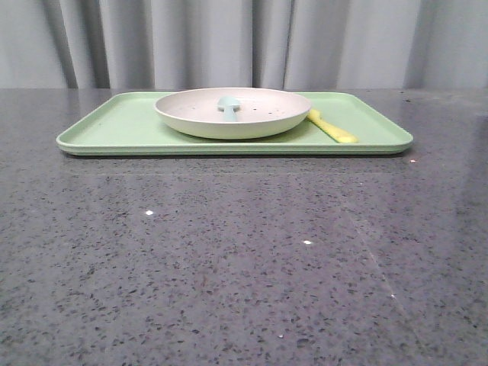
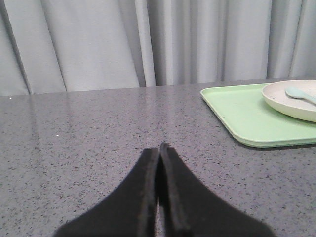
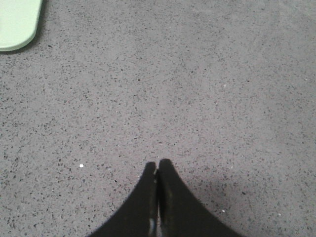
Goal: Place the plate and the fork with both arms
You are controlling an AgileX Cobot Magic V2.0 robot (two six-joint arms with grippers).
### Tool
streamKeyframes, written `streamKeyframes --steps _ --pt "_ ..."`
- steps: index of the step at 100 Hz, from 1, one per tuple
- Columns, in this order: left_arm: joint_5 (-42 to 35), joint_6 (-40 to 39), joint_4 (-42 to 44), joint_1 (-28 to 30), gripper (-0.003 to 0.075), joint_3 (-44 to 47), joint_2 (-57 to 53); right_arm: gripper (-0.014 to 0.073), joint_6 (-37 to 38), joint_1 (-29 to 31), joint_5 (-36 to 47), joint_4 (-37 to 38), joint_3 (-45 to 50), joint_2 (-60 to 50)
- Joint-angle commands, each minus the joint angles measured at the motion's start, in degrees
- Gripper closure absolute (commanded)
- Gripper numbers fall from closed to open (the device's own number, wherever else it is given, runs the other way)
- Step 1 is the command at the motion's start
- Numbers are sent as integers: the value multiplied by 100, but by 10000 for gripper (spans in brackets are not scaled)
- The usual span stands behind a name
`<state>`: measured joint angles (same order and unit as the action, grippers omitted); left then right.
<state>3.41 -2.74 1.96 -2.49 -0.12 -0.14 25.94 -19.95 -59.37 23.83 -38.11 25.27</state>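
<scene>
The cream-white speckled plate (image 1: 232, 113) sits in the middle of the light-green tray (image 1: 114, 126) at the far side of the table. A pale blue spoon (image 1: 229, 107) lies in the plate. The yellow fork (image 1: 332, 127) lies on the tray just right of the plate. Neither gripper shows in the front view. My left gripper (image 2: 159, 148) is shut and empty over bare table, with the tray (image 2: 242, 113), plate (image 2: 291, 101) and spoon (image 2: 298, 94) off to its right. My right gripper (image 3: 157, 165) is shut and empty over bare table, with the tray's corner (image 3: 17, 24) off to its left.
The table is dark grey speckled stone (image 1: 244, 259). Grey curtains (image 1: 244, 42) hang behind it.
</scene>
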Motion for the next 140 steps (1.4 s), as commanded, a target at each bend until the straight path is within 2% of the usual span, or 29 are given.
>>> streamKeyframes --steps 1,48,60,77,98,120,129,140 --pt "-497 -63 5 -19 741 78 -188 662 -12 36 270 231 -129 43" --pt "-497 -63 5 -19 741 78 -188 662 -12 36 331 258 -129 20" --pt "-497 -63 5 -19 741 78 -188 662 -39 36 871 273 -97 -162" --pt "-497 -63 5 -19 741 78 -188 662 -306 162 2071 219 168 -675" --pt "-497 -63 5 -19 741 78 -188 662 -1074 941 2942 -526 967 -1527" --pt "-497 -63 5 -19 741 78 -188 662 -2312 1639 3443 -1974 1808 -2319" --pt "-497 -63 5 -19 741 78 -188 662 -2392 1807 3793 -2287 2182 -2577" --pt "-497 -63 5 -19 741 78 -188 662 -2392 1849 4389 -2322 2652 -2723"
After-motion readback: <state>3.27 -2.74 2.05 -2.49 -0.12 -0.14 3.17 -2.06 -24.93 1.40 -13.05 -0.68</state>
